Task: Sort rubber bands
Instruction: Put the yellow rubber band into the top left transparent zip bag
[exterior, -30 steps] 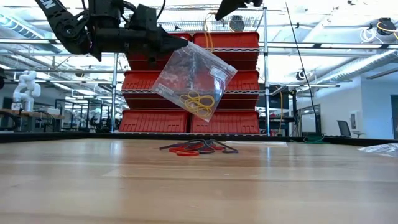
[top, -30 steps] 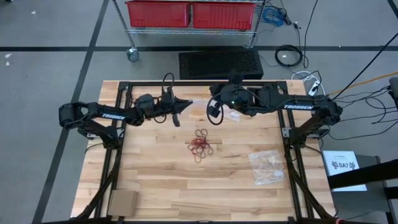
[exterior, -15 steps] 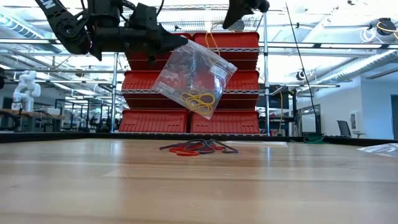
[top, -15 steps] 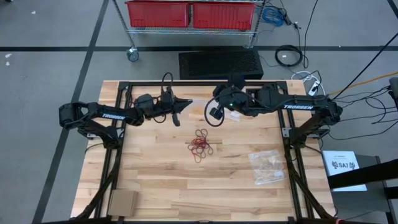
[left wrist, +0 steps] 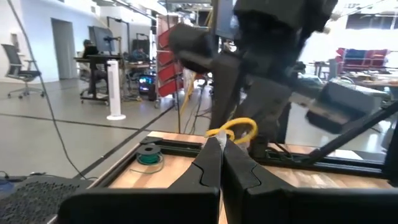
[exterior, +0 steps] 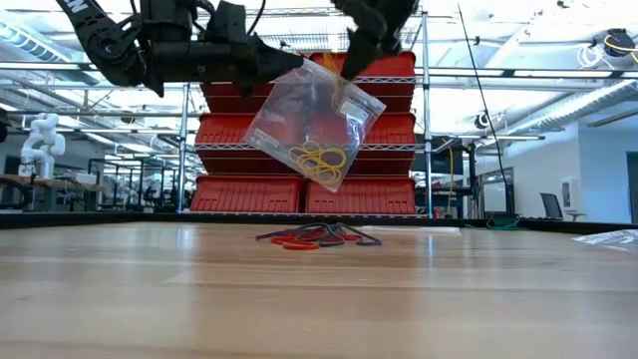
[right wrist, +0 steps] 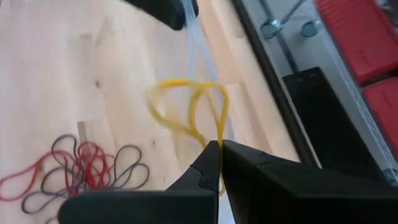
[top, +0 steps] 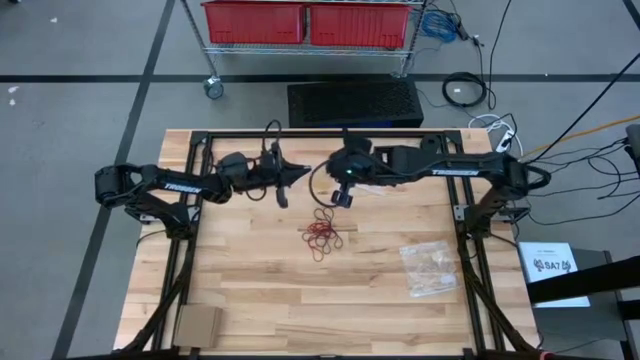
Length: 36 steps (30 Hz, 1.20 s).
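The wooden desk (top: 250,290) is seen from above with both dark arms reaching in over its far half. In the room beyond it a wire rack with red bins (exterior: 374,189) is visible.

A clear plastic bag (exterior: 311,120) is held up in the air above the desk, tilted, with one upper corner pinched in the left tool (exterior: 284,60), whose fingers are clenched flat on the film. The right tool (exterior: 351,62) is at the middle of the bag's mouth; its fingers are closed together, touching the bag's top edge, with a yellow loop right at their tips in the right wrist view.

A second clear bag (top: 428,268) lies flat on the desk, on the right side and well apart from both tools. A small cardboard piece (top: 197,325) lies at the near left corner.

Yellow rubber bands (exterior: 319,163) are gathered in the lower part of the held bag. A loose pile of red and dark rubber bands (top: 324,232) rests on the desk near its middle, below the raised bag and touching neither tool.
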Each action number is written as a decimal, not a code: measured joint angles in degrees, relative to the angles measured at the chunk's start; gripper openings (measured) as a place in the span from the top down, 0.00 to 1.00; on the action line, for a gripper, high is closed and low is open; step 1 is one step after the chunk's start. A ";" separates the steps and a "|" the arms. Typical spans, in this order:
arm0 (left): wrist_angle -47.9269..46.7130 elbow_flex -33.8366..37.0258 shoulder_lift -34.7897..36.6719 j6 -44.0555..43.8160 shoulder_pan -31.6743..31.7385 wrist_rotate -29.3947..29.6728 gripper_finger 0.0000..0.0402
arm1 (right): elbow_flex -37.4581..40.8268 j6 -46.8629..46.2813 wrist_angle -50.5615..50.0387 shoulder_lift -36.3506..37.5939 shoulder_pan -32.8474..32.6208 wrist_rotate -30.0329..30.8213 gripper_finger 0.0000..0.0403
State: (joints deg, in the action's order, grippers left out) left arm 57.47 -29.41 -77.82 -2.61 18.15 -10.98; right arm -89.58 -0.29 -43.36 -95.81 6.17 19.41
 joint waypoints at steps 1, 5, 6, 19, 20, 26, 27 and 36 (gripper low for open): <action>-0.08 0.00 0.00 0.02 -0.11 -0.34 1.00 | 0.00 0.42 0.24 -0.26 0.34 -0.53 1.00; -1.33 0.00 0.00 0.15 -0.22 -0.98 1.00 | 0.00 1.47 0.81 -0.33 1.48 -3.70 1.00; -1.44 0.00 0.00 0.17 -0.20 -0.98 1.00 | 0.00 1.68 1.11 -0.27 1.74 -4.88 1.00; -1.29 0.00 0.00 0.46 -0.20 -1.01 1.00 | 0.00 3.10 1.21 -1.52 3.31 -15.24 0.91; -1.29 0.00 0.00 0.46 -0.20 -1.01 1.00 | 0.00 3.12 1.17 -1.53 3.31 -15.27 0.88; -1.22 0.00 0.00 0.37 -0.20 -1.03 1.00 | 0.00 3.06 1.17 -1.51 3.55 -15.14 0.64; -1.22 0.00 0.00 0.32 -0.20 -1.03 1.00 | 0.00 3.06 1.15 -1.51 3.61 -15.08 0.61; -1.43 0.00 -0.04 0.07 -0.20 -1.40 1.00 | -0.04 2.86 -2.83 0.15 4.33 -15.08 0.52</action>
State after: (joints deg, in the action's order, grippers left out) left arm 56.05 -29.41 -77.87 -2.55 17.96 -12.38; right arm -89.62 2.57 -46.19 -95.66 10.50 4.34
